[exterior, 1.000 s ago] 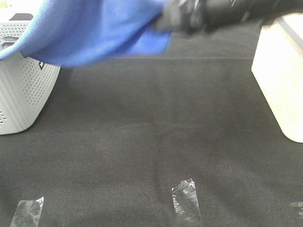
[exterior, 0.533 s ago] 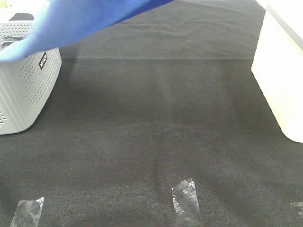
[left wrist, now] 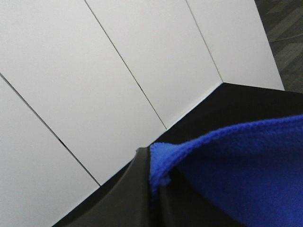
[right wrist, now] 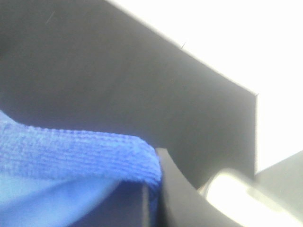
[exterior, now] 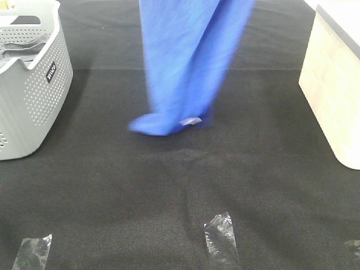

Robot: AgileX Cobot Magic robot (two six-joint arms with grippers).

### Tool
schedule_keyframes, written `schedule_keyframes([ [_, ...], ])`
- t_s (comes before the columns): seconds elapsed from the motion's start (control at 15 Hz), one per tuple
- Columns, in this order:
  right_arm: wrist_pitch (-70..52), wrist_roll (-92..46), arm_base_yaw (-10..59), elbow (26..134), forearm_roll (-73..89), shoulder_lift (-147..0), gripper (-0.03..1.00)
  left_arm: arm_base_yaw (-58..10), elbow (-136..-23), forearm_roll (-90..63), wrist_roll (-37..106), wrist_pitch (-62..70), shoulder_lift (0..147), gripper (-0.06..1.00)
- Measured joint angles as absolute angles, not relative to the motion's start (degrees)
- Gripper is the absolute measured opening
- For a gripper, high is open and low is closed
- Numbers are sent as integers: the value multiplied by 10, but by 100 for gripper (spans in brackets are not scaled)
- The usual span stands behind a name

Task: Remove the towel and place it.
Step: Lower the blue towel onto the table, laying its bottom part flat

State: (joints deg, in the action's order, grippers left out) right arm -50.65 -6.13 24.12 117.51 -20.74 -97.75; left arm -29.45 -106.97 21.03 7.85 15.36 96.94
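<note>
The royal-blue towel (exterior: 185,62) hangs down from above the top of the exterior view, over the middle of the black table. Its lower end hangs above the table, and its small white tag (exterior: 190,121) shows there. The towel is blurred with motion. Neither gripper shows in the exterior view. In the left wrist view my left gripper (left wrist: 158,187) is shut on a stitched edge of the towel (left wrist: 227,161). In the right wrist view my right gripper (right wrist: 150,189) is shut on another stitched edge of the towel (right wrist: 80,151).
A grey perforated basket (exterior: 34,101) stands at the left edge with grey cloth inside. A pale wooden box (exterior: 332,95) stands at the right edge. Clear tape pieces (exterior: 221,236) (exterior: 32,251) lie near the front of the black table (exterior: 169,191).
The towel has come off the basket and swung right to the middle. It now hangs vertically with its lower end above the table. The dark arm seen a second ago has left the view.
</note>
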Motion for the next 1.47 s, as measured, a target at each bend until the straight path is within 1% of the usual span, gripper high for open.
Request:
schedule_keyframes([
  [0.13,-464,-61,241,1249,-219,-1026,3,-266,-1070,207,77,80,987,0],
  [0.27,-417,-61,241,1295,-223,-1070,3,-237,-1070,206,76,-9,1008,0],
  [0.33,-340,-58,241,1308,-226,-1103,3,-209,-1070,204,76,-104,1036,0],
  [0.4,-319,-54,241,1308,-226,-1110,3,-202,-1070,203,76,-121,1043,0],
  [0.6,-167,-46,241,1309,-227,-1145,3,-165,-1094,202,76,-223,1108,0],
  [0.67,-123,-46,241,1310,-232,-1156,3,-156,-1120,200,76,-238,1133,0],
  [0.8,-61,-46,232,1337,-235,-1187,3,-144,-1207,195,76,-250,1194,0],
  [0.93,-50,-46,212,1385,-229,-1222,3,-139,-1307,193,76,-254,1258,0],
  [1.13,-22,-46,187,1409,-210,-1256,3,-139,-1444,193,76,-251,1353,0],
  [1.33,-17,-41,178,1411,-198,-1275,3,-139,-1513,193,76,-233,1403,0],
  [1.47,-36,-41,175,1411,-198,-1280,3,-139,-1520,192,76,-208,1413,0],
])
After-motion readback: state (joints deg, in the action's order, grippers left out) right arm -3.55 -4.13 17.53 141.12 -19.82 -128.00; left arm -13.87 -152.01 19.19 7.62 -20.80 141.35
